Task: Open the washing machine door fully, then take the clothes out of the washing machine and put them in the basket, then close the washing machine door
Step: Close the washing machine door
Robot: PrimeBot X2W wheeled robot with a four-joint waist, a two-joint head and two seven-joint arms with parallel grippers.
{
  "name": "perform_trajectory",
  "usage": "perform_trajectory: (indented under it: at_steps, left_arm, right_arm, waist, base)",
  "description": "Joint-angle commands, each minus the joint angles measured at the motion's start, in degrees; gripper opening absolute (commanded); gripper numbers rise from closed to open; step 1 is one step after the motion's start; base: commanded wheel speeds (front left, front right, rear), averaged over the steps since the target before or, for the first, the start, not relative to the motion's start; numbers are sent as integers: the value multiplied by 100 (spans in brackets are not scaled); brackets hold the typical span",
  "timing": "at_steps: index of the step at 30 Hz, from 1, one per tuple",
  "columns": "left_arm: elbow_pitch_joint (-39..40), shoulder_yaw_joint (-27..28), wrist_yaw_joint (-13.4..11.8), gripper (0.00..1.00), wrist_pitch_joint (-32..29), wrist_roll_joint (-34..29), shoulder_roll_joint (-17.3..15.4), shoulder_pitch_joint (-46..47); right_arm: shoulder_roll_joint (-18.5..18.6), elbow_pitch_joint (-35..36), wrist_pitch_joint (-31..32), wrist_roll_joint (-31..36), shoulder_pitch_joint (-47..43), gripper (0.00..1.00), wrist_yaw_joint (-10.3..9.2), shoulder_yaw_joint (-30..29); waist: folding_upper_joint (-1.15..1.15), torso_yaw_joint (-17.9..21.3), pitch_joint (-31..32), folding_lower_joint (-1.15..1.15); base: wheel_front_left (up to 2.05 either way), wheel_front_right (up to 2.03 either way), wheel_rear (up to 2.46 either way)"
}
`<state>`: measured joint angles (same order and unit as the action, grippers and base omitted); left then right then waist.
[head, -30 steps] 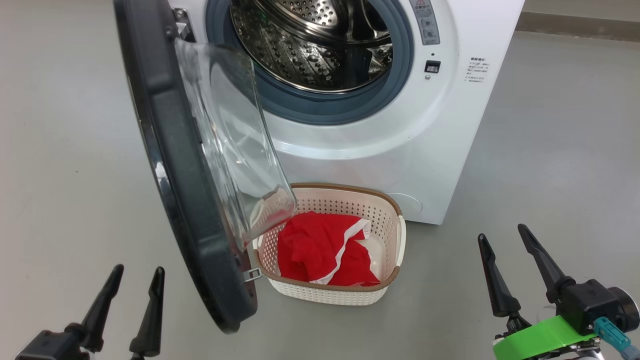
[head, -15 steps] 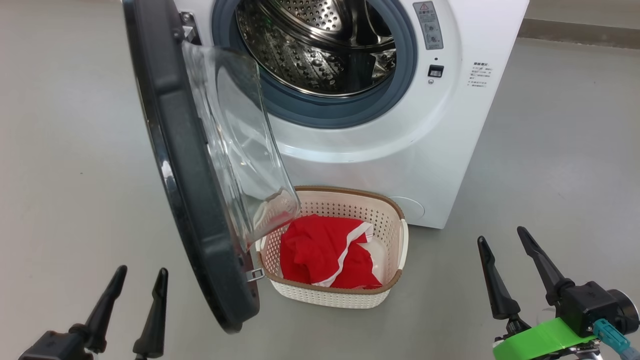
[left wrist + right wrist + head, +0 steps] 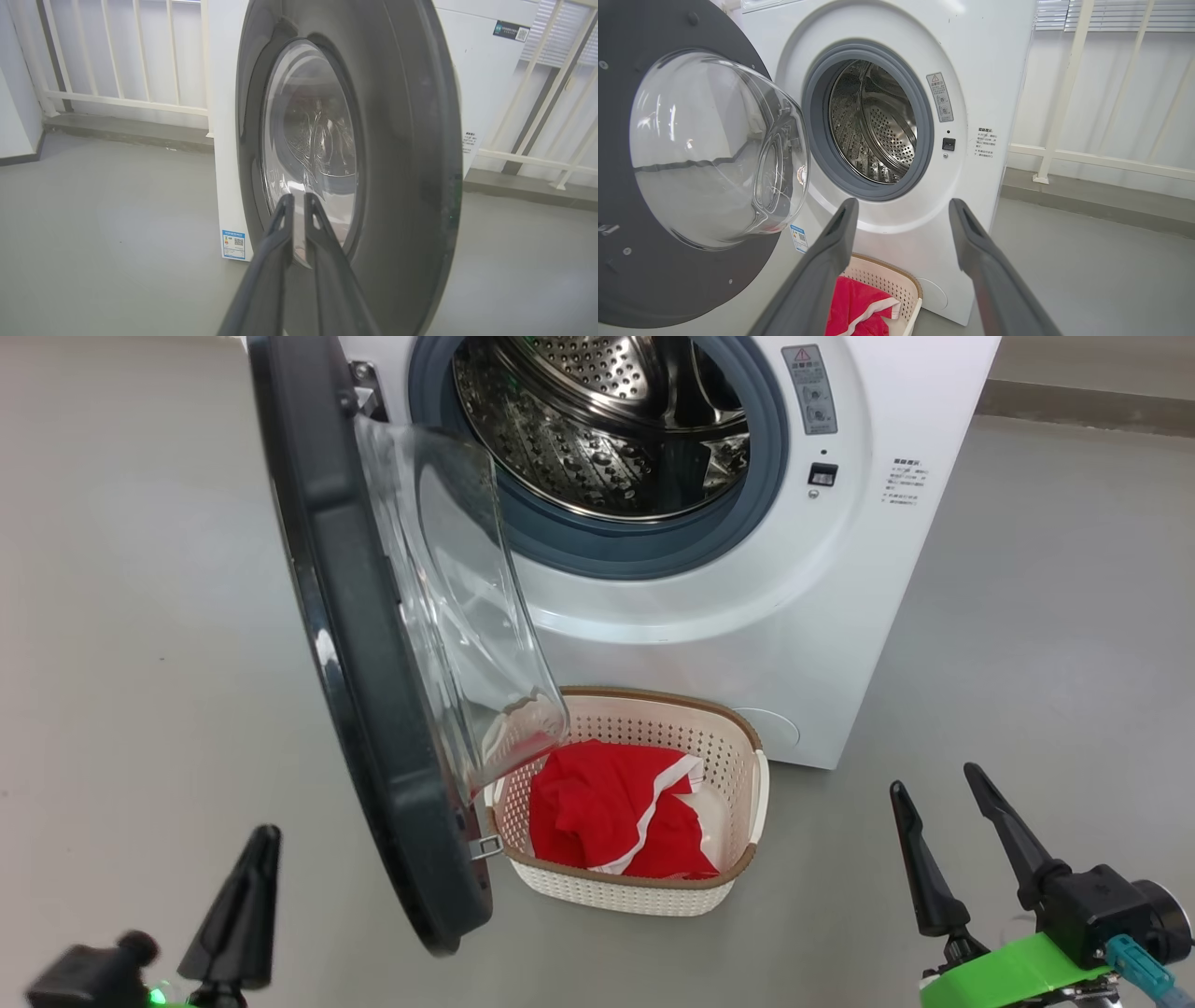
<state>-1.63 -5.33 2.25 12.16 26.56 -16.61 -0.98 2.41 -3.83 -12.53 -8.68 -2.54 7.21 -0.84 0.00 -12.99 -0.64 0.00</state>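
On the smooth grey floor (image 3: pixel 140 616) stands the big white front-loading washing machine (image 3: pixel 840 569), its round mouth uncovered. Inside the grey rubber seal (image 3: pixel 597 549), the perforated steel drum (image 3: pixel 597 429) shows its shiny wall. The large round washing machine door (image 3: pixel 345 616), with a wide black rim and a clear bulging glass bowl, hangs swung out on the left of the mouth, the bowl facing the machine. In the head view the bowl's lower edge overlaps the left end of the small cream-white perforated plastic basket (image 3: pixel 653 896) with a brown woven-look rim. That basket sits on the floor just in front of the machine's base. The bright red clothes (image 3: pixel 597 803) with white trim lie crumpled inside it, towards its left side.

Facing the door's outer side, the left gripper (image 3: pixel 297 198) has its two dark fingers drawn nearly together, gripping nothing. The right gripper (image 3: pixel 934 779), well apart from the basket, holds its fingers spread wide and empty.

White railing bars (image 3: pixel 140 46) line the room's back wall behind the machine, and a small blue label (image 3: pixel 233 244) sits low on the machine's side.
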Motion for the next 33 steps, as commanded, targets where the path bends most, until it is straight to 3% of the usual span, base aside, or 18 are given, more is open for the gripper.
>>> perform_trajectory:
  at_steps: [1,8,11,15,16,19,22,25,33]
  left_arm:
    - [184,328,62,0,-28,334,34,321]
    - [429,1212,143,0,-1004,3326,917,821]
    - [666,1572,-185,0,-1657,4768,1139,1051]
    - [993,1937,-911,0,-2347,6340,1270,1263]
    - [993,1937,-911,0,-2347,6340,1270,1263]
    - [1235,2027,-1515,0,-2766,7110,1301,1317]
    - [1476,1970,-1953,0,-3061,7384,1264,1270]
    - [1605,1860,-2143,0,-3177,7370,1205,1217]
    - [1846,1584,-2286,0,-3274,7433,1257,1220]
  right_arm:
    - [47,155,-17,1,20,100,28,153]
    - [47,150,-2,-5,49,100,28,175]
    - [47,146,-2,-19,44,100,28,187]
    - [47,148,0,-24,60,100,28,195]
    - [47,148,0,-24,60,100,28,195]
    - [47,149,-1,-21,82,100,28,188]
    - [47,151,-2,-16,119,100,28,192]
    - [47,142,-7,-17,165,100,28,200]
    - [47,84,-50,-43,278,100,28,209]
  waist:
    - [0,-11,-2,0]
    - [0,6,-16,0]
    - [0,30,-34,0]
    - [0,68,-98,0]
    - [0,68,-98,0]
    - [0,94,-142,0]
    - [0,127,-199,0]
    - [0,168,-244,0]
    - [0,402,-385,0]
  base:
    - [0,0,0]
    - [0,0,0]
    - [0,0,0]
    - [0,0,0]
    - [0,0,0]
    - [0,0,0]
    - [0,0,0]
    - [0,0,0]
    - [0,0,0]
